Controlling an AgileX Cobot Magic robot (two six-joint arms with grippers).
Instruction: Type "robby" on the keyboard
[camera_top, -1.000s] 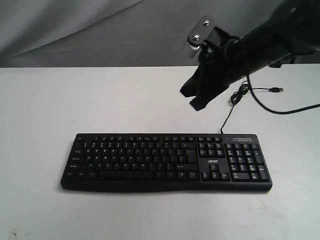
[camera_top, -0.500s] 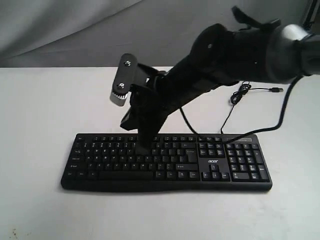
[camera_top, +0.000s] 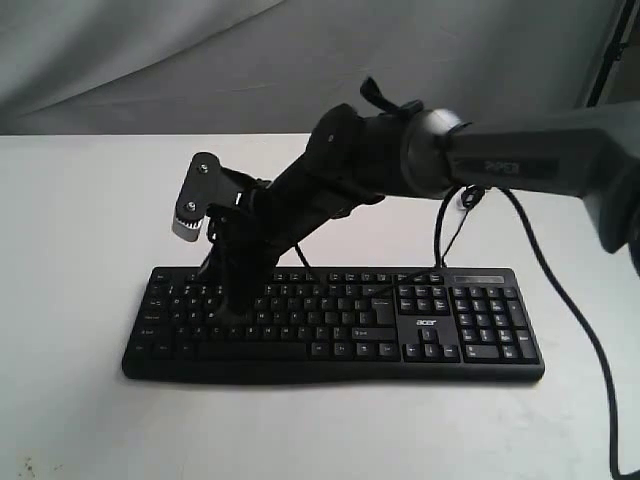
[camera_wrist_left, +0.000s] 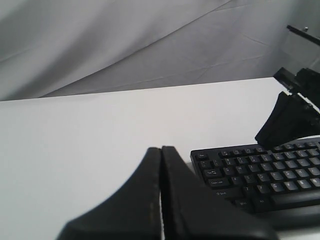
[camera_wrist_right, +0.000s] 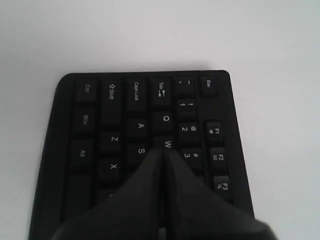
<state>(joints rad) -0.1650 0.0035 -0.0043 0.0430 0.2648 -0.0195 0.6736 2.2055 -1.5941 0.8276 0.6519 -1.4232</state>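
Though flat, keyboard (camera_top: 440, 325) beneath right hand (camera_top: 237, 308).

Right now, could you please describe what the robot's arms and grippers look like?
The black tubular right arm bears PIPER lettering, a silver collar and a black wrist; a thin black cable hangs from it. The right gripper and left gripper are black tapered wedges.

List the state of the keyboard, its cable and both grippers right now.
keyboard, lying flat on the white table, keys up.
cable, loose on the table behind the keyboard, far end hidden by the right arm.
right gripper, jaws shut, tip down at the letter keys beside the W key; cannot tell if it is pressing.
left gripper, jaws shut, apart from the keyboard, holding nothing.
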